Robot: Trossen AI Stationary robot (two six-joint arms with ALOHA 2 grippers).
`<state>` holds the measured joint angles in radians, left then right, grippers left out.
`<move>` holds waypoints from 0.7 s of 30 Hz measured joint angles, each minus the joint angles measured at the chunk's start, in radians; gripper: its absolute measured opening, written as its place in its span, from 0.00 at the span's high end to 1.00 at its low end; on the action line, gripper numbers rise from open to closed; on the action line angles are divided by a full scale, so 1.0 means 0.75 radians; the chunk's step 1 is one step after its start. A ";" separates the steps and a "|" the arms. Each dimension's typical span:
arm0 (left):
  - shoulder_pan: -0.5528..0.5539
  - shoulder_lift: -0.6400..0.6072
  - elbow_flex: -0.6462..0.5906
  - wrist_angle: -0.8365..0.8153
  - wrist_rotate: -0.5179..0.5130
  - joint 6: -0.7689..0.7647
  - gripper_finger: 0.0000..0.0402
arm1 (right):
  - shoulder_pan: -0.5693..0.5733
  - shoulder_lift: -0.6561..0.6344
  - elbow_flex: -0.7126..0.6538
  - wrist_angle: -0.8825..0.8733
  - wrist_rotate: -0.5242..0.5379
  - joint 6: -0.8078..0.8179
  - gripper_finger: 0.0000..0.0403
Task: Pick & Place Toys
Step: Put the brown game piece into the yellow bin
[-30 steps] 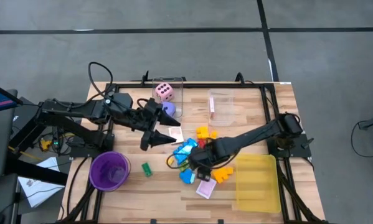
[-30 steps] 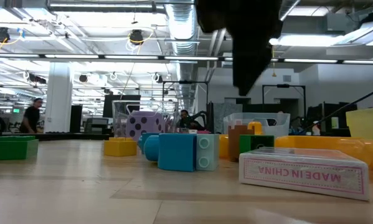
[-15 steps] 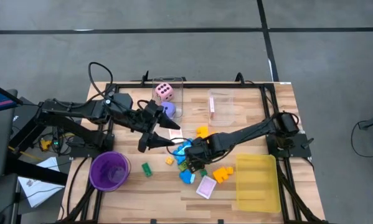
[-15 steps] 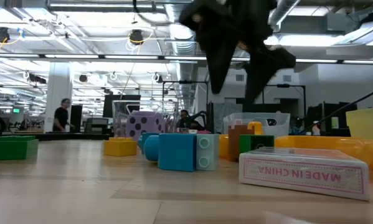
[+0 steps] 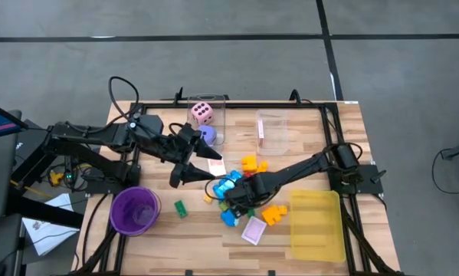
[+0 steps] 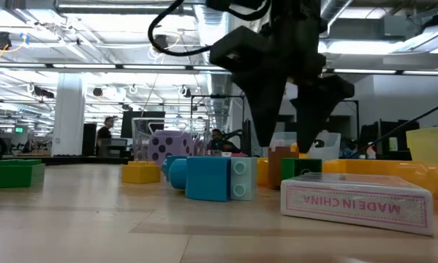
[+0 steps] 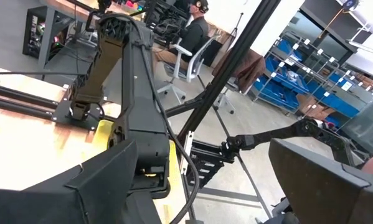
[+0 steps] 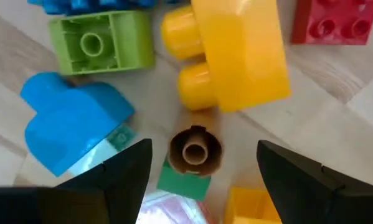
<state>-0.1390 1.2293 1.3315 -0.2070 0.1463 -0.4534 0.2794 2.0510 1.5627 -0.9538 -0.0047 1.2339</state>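
Right gripper spread wide, straddling small brown block directly below; left gripper open, farther off.

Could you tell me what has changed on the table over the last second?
The right end effector turned and came lower, over the block pile, open and holding nothing. A small yellow block now shows. The left end effector and purple cup stayed put.

Even, bright overhead light is seen; ceiling lamps glare, and the nearest blocks are blurred.
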 joint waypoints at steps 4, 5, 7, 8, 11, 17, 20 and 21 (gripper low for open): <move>0.000 0.000 0.000 0.002 0.000 -0.009 0.10 | -0.008 0.041 0.002 0.029 -0.016 -0.004 0.30; 0.000 0.000 0.000 0.002 0.000 -0.011 0.10 | -0.009 0.052 -0.002 0.025 -0.028 -0.011 0.30; 0.000 0.000 0.000 0.003 0.000 -0.012 0.10 | -0.011 0.065 -0.002 0.037 -0.047 -0.025 0.30; 0.000 0.000 0.000 0.005 -0.001 -0.013 0.10 | -0.014 0.070 0.003 0.063 -0.054 -0.027 0.30; 0.000 0.000 0.001 0.009 -0.001 -0.013 0.10 | -0.025 0.072 -0.002 0.045 -0.059 -0.035 0.30; 0.000 0.000 0.001 0.007 0.005 -0.033 0.10 | -0.027 0.081 0.001 0.061 -0.061 -0.029 0.35; 0.000 0.000 0.001 0.007 0.016 -0.033 0.10 | -0.027 0.084 0.000 0.063 -0.067 -0.029 0.42; -0.001 0.000 0.001 0.007 0.016 -0.033 0.10 | -0.027 0.084 0.000 0.068 -0.067 -0.029 0.45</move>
<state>-0.1394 1.2293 1.3319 -0.2016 0.1585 -0.4782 0.2592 2.1141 1.5627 -0.9030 -0.0551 1.2121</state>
